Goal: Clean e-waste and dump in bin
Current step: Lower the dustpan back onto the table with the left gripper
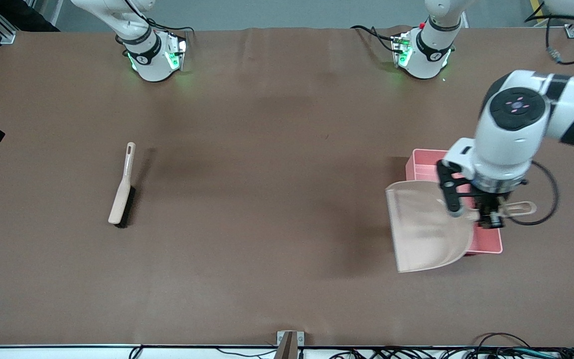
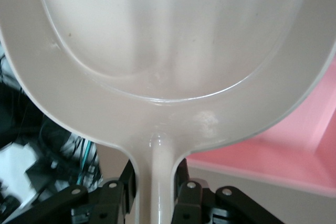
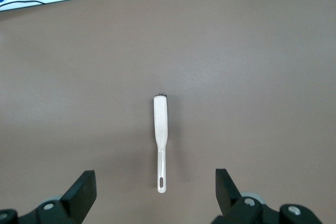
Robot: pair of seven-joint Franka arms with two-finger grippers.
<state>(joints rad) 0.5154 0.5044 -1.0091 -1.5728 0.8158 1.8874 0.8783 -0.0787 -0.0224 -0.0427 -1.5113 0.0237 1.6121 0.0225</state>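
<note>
My left gripper (image 1: 484,212) is clamped on the handle of the beige dustpan (image 1: 424,227), holding it in the air over the pink bin (image 1: 424,167). The bin stands near the bench edge at the left arm's end. No e-waste is visible in the pan. My right gripper (image 3: 155,195) waits with fingers spread wide, high over the brush (image 1: 121,189), which lies flat toward the right arm's end.
</note>
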